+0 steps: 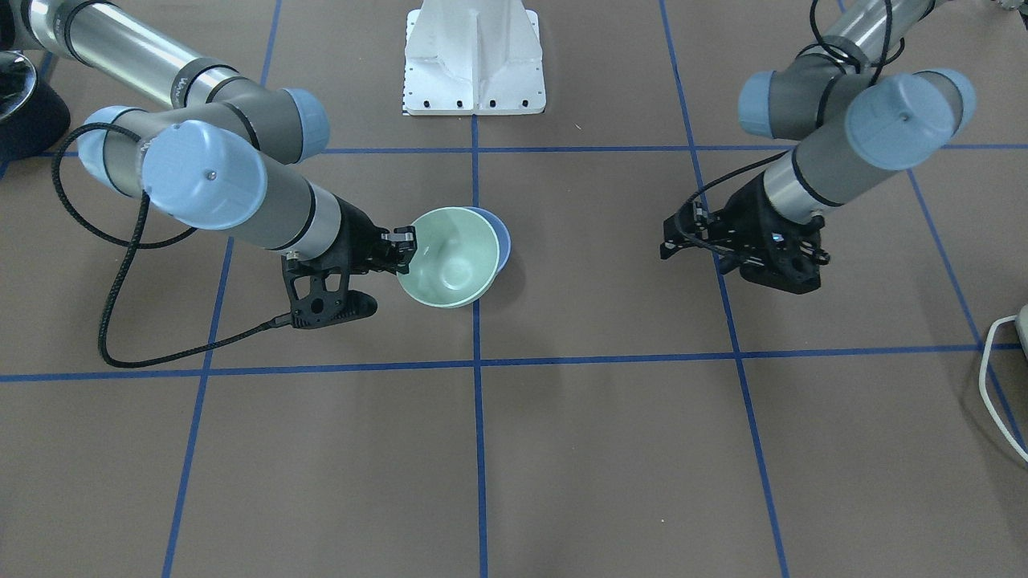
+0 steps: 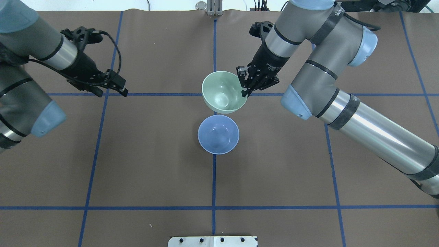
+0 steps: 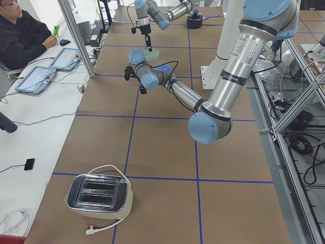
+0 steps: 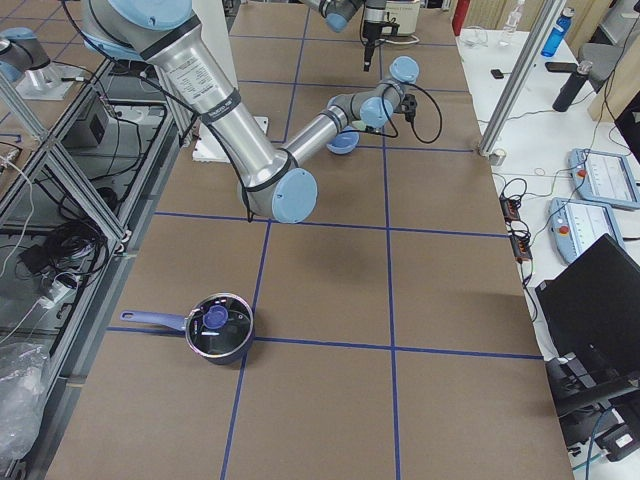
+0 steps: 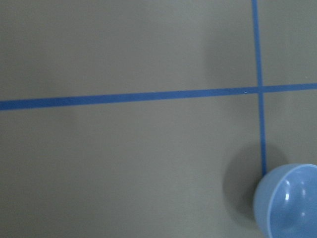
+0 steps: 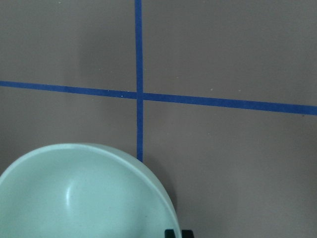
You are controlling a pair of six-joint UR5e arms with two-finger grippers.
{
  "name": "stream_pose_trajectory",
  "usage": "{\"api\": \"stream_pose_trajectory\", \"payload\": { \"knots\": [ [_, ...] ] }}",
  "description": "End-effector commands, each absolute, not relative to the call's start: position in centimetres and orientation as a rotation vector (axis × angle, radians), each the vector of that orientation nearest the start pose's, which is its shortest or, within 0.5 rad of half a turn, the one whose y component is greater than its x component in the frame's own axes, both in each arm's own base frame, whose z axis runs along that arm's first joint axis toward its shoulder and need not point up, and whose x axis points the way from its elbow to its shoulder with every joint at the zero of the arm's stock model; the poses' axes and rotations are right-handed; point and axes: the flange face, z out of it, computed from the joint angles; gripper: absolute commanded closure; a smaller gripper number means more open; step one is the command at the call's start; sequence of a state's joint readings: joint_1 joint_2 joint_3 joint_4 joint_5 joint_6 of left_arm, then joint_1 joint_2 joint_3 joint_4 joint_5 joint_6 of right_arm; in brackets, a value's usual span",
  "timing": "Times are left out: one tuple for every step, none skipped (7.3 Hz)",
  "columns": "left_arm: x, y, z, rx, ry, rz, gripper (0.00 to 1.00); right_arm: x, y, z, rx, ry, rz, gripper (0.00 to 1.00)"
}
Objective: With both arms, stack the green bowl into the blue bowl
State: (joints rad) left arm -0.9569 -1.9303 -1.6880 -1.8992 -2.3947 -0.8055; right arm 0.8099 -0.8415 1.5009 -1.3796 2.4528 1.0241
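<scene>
The green bowl [image 2: 221, 92] hangs tilted above the table, pinched at its rim by my right gripper [image 2: 244, 90], which is shut on it. In the front-facing view the same gripper [image 1: 405, 241] holds the green bowl [image 1: 448, 257] just in front of the blue bowl [image 1: 503, 239]. The blue bowl [image 2: 218, 134] stands upright on the table, on the centre blue line, beside the lifted green bowl. My left gripper [image 2: 113, 92] hovers far to the left, open and holding nothing. The left wrist view catches the blue bowl [image 5: 290, 203] at its lower right corner.
The white pedestal [image 1: 474, 64] stands at the robot's base. A toaster [image 3: 99, 193] sits at the table's left end and a dark pot [image 4: 220, 328] at its right end. A white cable [image 1: 996, 377] lies at one edge. A person [image 3: 23, 35] sits beside the table.
</scene>
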Motion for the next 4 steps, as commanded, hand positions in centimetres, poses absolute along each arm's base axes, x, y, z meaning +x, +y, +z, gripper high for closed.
{"api": "stream_pose_trajectory", "payload": {
  "knots": [
    [26.1,-53.0,42.7,0.111,1.015,0.252,0.02,-46.8,-52.0,19.8,-0.133,-1.087,-0.138,1.0],
    [25.9,-53.1,43.1,0.11,1.01,0.251,0.02,-48.4,-50.0,21.4,-0.124,-1.055,-0.151,1.0],
    [25.8,-53.2,43.1,0.112,1.009,0.249,0.02,-49.2,-49.0,21.9,-0.108,-1.038,-0.158,1.0],
    [25.9,-53.2,43.0,0.112,1.01,0.251,0.02,-49.4,-48.5,22.3,-0.11,-1.032,-0.161,1.0]
  ]
}}
